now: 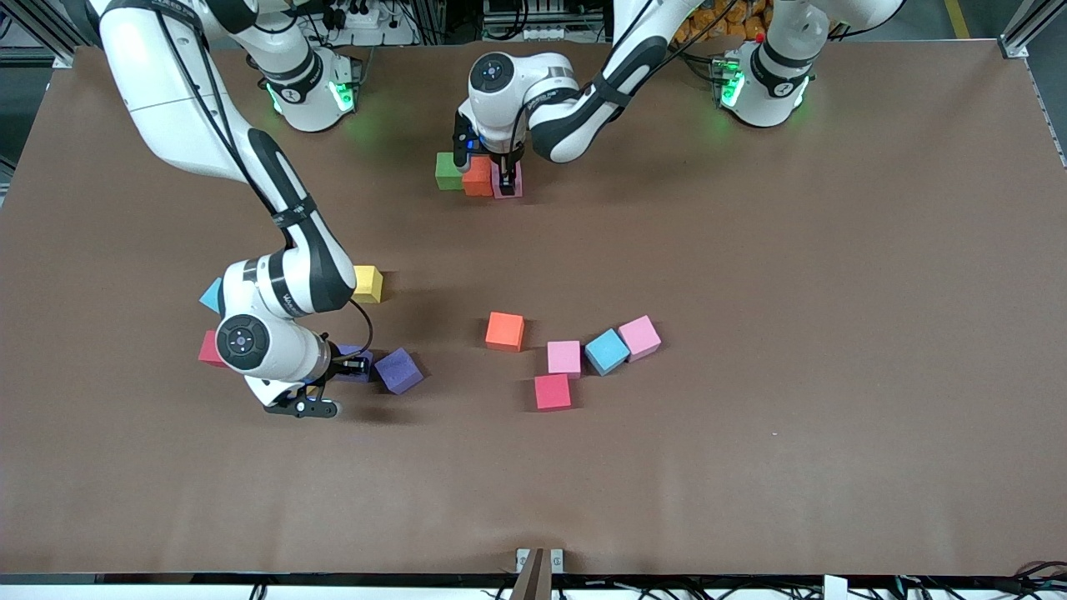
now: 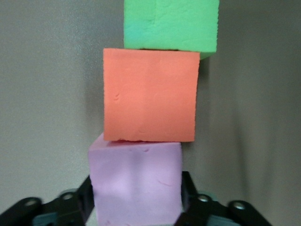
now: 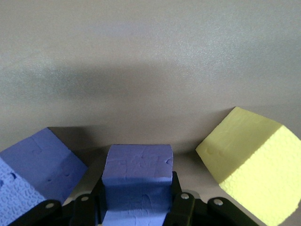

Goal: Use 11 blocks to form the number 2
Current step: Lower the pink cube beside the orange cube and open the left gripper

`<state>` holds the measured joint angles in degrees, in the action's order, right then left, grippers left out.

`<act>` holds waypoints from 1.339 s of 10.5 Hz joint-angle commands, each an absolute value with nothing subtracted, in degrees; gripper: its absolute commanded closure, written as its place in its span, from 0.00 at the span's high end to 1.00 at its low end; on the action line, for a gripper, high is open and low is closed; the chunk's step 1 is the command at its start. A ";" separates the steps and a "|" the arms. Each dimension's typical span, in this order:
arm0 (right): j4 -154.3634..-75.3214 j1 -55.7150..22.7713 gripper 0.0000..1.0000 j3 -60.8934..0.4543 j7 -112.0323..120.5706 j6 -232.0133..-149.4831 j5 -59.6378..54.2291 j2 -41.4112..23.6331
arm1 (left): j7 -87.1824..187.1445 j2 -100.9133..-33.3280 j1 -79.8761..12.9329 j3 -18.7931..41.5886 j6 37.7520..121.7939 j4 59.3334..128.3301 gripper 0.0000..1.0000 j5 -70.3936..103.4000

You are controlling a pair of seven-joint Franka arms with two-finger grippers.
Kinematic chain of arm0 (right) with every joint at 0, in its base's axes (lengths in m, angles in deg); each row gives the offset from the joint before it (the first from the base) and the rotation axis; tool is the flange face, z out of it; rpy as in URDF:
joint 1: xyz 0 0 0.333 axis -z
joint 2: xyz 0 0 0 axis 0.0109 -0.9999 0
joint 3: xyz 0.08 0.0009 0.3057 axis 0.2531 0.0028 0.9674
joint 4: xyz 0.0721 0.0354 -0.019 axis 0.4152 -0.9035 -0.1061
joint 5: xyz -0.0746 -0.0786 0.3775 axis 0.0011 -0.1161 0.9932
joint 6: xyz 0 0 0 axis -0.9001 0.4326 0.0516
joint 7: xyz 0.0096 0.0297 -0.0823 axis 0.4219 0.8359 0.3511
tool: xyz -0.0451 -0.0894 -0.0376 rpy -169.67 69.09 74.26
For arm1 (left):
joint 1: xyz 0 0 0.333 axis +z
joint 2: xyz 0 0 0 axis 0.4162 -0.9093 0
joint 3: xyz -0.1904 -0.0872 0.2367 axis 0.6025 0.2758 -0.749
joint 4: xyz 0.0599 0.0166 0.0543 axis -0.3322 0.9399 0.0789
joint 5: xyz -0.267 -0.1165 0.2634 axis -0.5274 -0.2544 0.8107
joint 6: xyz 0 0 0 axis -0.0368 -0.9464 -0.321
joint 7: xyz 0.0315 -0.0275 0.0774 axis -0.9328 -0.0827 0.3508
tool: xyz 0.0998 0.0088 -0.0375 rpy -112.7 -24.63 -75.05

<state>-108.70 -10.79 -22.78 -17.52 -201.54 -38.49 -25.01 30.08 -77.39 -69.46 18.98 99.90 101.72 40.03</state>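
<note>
Near the robots' bases, a green block (image 1: pixel 448 170), an orange block (image 1: pixel 478 177) and a pink block (image 1: pixel 508 185) lie in a touching row. My left gripper (image 1: pixel 507 179) stands over the pink block (image 2: pixel 136 181), its fingers (image 2: pixel 87 197) against two of its sides. The orange block (image 2: pixel 149 94) and the green block (image 2: pixel 171 23) line up past it. My right gripper (image 1: pixel 354 364) is shut on a purple block (image 3: pixel 137 172) low at the table. A second purple block (image 1: pixel 398 370) lies beside it, and a yellow block (image 1: pixel 368 283) close by.
Loose blocks lie mid-table: orange (image 1: pixel 505 331), pink (image 1: pixel 564 357), light blue (image 1: pixel 606 351), pink (image 1: pixel 639 337) and red (image 1: pixel 553 391). A light blue block (image 1: pixel 211 295) and a red block (image 1: pixel 208 348) peek out from under the right arm.
</note>
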 commanded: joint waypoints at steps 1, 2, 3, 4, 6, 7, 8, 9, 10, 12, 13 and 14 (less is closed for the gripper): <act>-108.98 -10.10 0.00 -22.31 -16.58 -201.87 -38.93 -24.89 | 31.23 -77.53 -70.04 18.74 99.81 101.26 1.00 42.71; -108.81 -10.01 0.00 -22.31 -16.67 -201.69 -38.93 -24.71 | 30.79 -77.53 -70.21 18.74 99.81 101.35 1.00 43.77; -108.72 -10.10 0.00 -22.31 -17.19 -201.34 -38.93 -24.36 | 30.70 -77.53 -70.30 18.74 99.72 101.43 1.00 44.65; -108.72 -10.10 0.00 -22.31 -17.29 -201.08 -38.93 -23.93 | 30.61 -77.62 -70.47 18.74 99.81 101.43 1.00 45.26; -108.72 -10.18 0.00 -22.31 -17.54 -200.99 -38.93 -23.22 | 31.22 -77.36 -71.09 18.82 99.37 101.52 1.00 45.71; -108.55 -10.10 0.00 -22.22 -17.55 -198.99 -38.85 -21.91 | 31.40 -77.01 -71.00 19.09 97.89 101.43 1.00 45.80; -108.28 -10.01 0.00 -22.22 -17.55 -197.66 -38.59 -20.86 | 31.31 -76.22 -71.00 19.17 96.57 101.52 1.00 45.80; -108.28 -10.10 0.00 -22.13 -17.72 -197.56 -38.50 -20.41 | 31.31 -75.61 -70.92 19.26 95.51 101.43 1.00 45.80; -108.28 -10.44 0.00 -22.05 -17.99 -197.21 -38.50 -19.88 | 31.23 -74.82 -70.83 19.35 94.28 101.52 1.00 45.71; -108.28 -11.23 0.00 -21.96 -18.51 -197.03 -38.50 -19.70 | 30.87 -73.23 -70.74 19.53 92.08 101.61 1.00 45.54; -108.28 -12.02 0.00 -21.87 -19.39 -195.90 -38.50 -18.92 | 30.53 -72.44 -70.65 19.53 91.64 101.70 1.00 45.36; -108.28 -12.46 0.00 -21.78 -19.92 -195.37 -38.50 -18.13 | 30.52 -71.31 -70.39 19.53 90.50 101.70 1.00 45.18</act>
<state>-107.43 -11.84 -22.15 -18.25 -196.81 -38.49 -20.42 30.09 -73.95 -70.70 19.31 92.53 100.96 44.23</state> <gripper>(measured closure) 0.471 0.000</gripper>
